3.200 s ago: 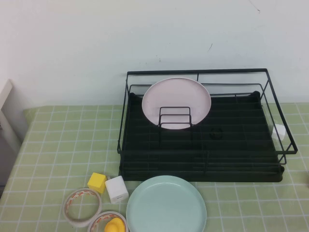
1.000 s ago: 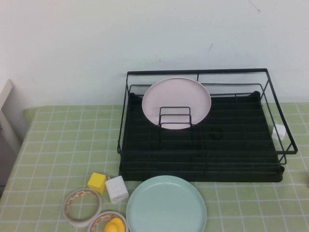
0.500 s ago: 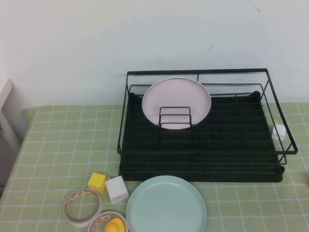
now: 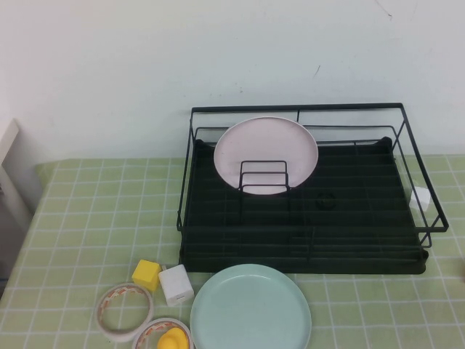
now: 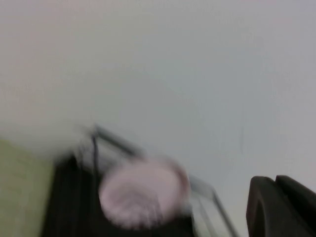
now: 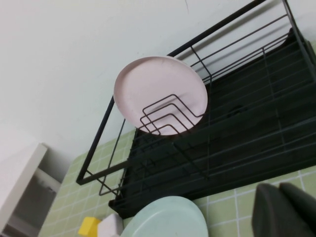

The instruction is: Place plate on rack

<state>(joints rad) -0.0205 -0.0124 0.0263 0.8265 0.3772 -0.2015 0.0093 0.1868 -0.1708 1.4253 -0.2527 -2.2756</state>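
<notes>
High view shows neither arm, so each claw can be placed only from its own wrist camera, and both are pressed together, holding nothing. The right gripper (image 6: 286,210) shows only as a dark mass at the frame's edge; nearest it lies the mint-green plate (image 4: 251,308), flat on the checked tablecloth (image 4: 87,218) and untouched, just in front of the rack (image 4: 305,247). Close beside the plate, on the side away from that claw, sit a white cube (image 4: 175,284), a yellow cube (image 4: 146,275), two tape rolls (image 4: 124,311) and a small yellow duck (image 4: 174,339). A flat plate offers only its shallow rim, so a pinch there would likely slip or push it into that clutter. Farther off, the rack's front rail could catch the plate's edge on a low lift. Beyond it a pink plate (image 4: 266,155) stands in the wire holder (image 4: 263,177); a careless entry could knock it. The left gripper (image 5: 284,207), well away, faces the rack and wall.
</notes>
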